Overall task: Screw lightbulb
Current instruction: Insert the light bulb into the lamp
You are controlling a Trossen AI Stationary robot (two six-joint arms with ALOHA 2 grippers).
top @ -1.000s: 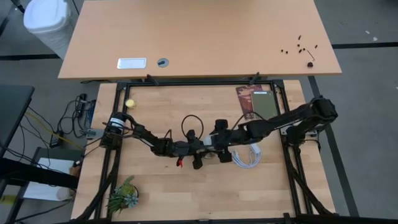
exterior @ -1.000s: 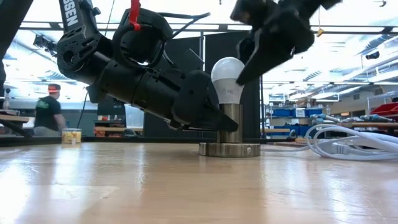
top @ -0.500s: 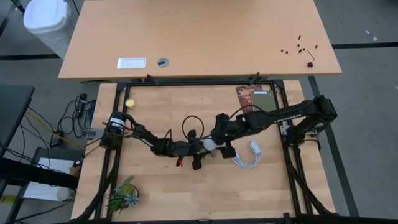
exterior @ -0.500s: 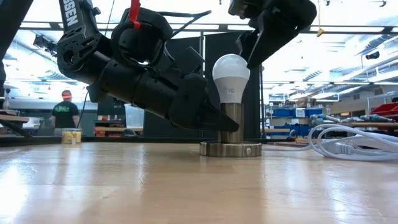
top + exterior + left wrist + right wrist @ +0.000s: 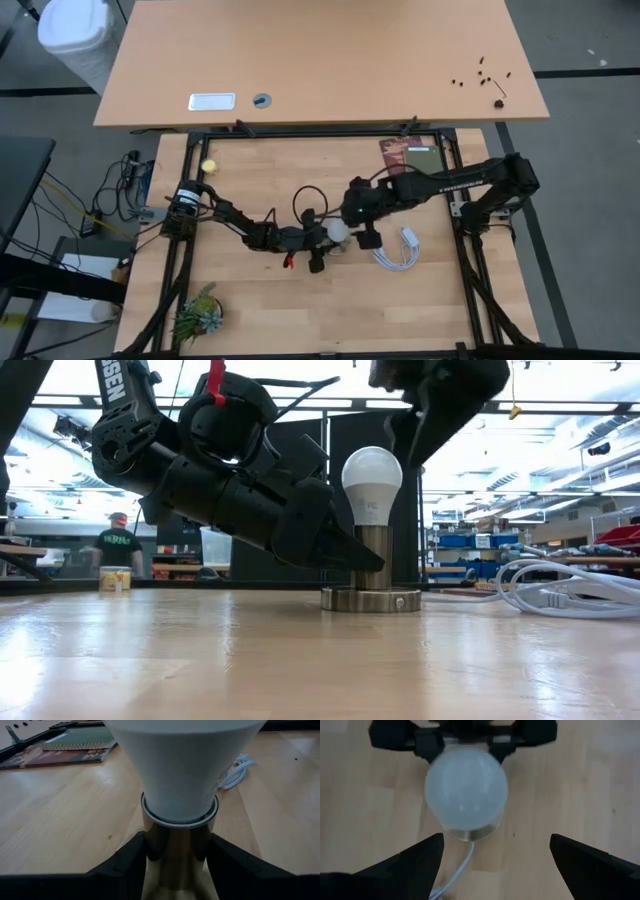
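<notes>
Gripping the socket [image 5: 179, 845], left claw [image 5: 177, 855] lies low; right claw [image 5: 492, 852] hangs open above lightbulb [image 5: 371, 483].

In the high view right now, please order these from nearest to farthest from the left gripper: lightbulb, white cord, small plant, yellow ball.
From the left gripper:
1. lightbulb, right beside it
2. white cord, to its right
3. small plant at the near left and yellow ball at the far left: too close to call.
</notes>
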